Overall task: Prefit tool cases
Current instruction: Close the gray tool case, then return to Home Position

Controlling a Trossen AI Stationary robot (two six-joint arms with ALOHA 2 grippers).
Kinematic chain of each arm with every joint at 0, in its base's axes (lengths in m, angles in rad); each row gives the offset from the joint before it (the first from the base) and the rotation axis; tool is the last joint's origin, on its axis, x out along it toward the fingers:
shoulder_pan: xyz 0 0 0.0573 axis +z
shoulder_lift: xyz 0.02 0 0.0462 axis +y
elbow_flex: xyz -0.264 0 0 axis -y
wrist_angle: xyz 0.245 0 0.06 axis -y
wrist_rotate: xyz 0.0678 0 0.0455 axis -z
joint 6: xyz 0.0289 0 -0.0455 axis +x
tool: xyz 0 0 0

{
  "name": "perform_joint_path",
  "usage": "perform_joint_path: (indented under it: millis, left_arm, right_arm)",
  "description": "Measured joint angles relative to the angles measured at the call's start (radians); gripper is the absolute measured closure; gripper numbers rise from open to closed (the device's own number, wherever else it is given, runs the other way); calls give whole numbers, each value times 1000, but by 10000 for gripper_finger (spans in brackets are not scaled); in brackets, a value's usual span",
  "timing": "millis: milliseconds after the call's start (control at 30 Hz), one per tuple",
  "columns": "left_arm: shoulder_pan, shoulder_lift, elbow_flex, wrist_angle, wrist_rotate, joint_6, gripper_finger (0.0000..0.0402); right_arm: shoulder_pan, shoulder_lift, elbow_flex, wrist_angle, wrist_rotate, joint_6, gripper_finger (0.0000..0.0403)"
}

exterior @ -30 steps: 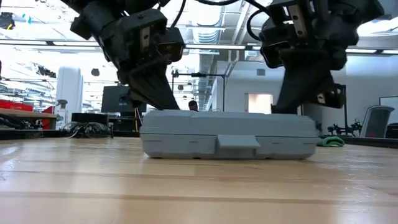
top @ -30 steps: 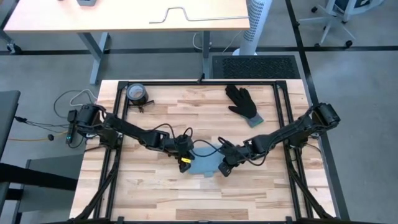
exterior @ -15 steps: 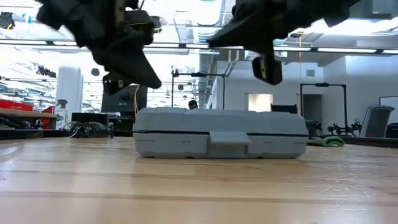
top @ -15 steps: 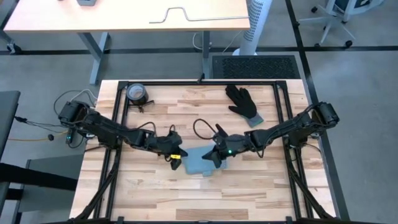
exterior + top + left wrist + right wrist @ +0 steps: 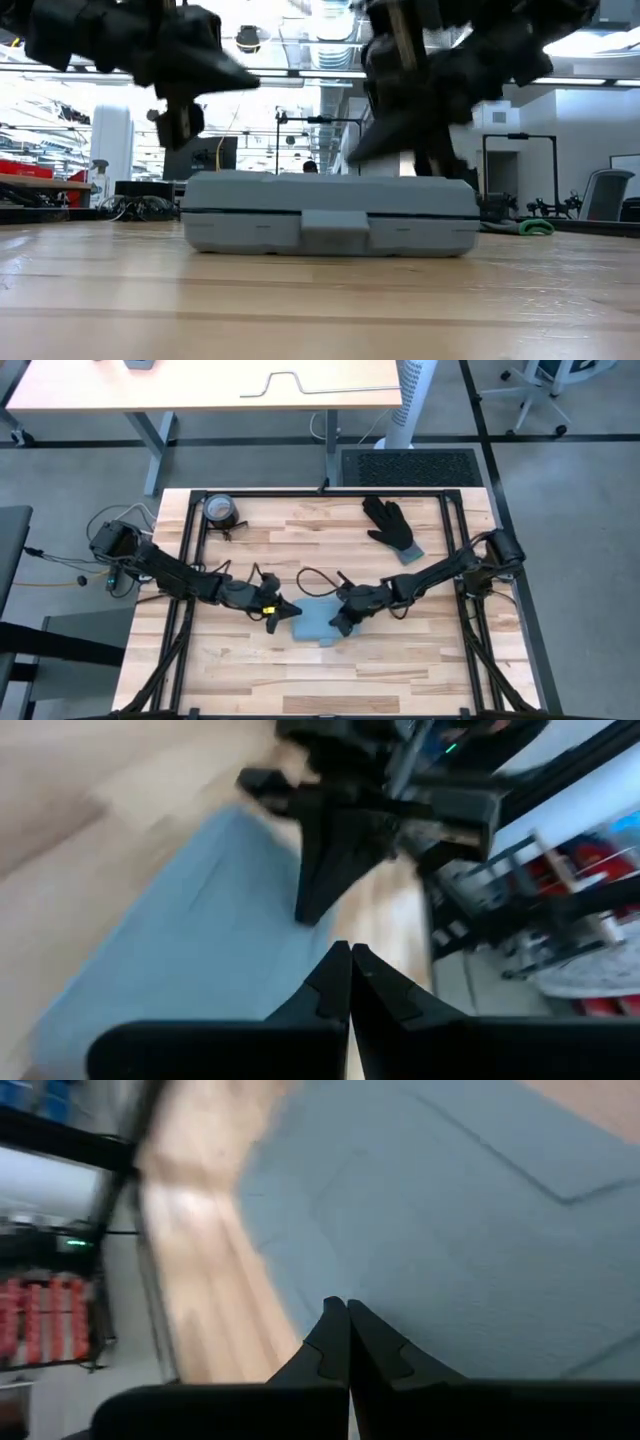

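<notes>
The left end effector (image 5: 281, 611) has its two fingers pressed together with nothing between them, as its wrist view shows. It sits low at the left edge of the blue-grey tool case (image 5: 318, 619), tips just beside it. The right end effector (image 5: 340, 622) is likewise closed and empty, hanging over the right part of the case lid; whether it touches the lid cannot be told.

Compared with half a second ago, both arms have shifted to the left, and the case has slid a little to the left and turned slightly. In the low view the case (image 5: 330, 213) lies flat with its lid down and its handle tab facing the camera.

This suggests the arms are nudging the closed case into position rather than gripping it. Opening it appears not yet begun.

Further back on the bench lie a black glove (image 5: 392, 525) and a dark tape roll (image 5: 220, 510), well apart from the work.
</notes>
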Motion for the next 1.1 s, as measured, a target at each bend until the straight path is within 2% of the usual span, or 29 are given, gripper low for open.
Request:
perform_joint_path:
  millis: [233, 433, 533, 767, 867, 1100]
  left_arm:
    - [-34, -78, 0, 28, -85, 67, 401]
    - [-45, -186, 2, 27, -98, 183, 401]
    - [-45, -277, 1, 1, -123, 256, 401]
    - [-30, -549, 2, -295, -191, 329, 401]
    - [-21, -669, 1, -412, -196, 349, 402]
    - [-20, -924, 1, -660, -289, 375, 401]
  right_arm:
    - [-39, -144, 36, 122, 9, -112, 401]
    - [-97, -314, 42, 137, 14, -251, 398]
    - [-124, -397, 40, 78, 17, -319, 398]
    - [-184, -603, 39, -146, 23, -408, 397]
    - [-199, -673, 39, -211, 55, -435, 397]
    - [-204, -793, 39, -325, 126, -484, 396]
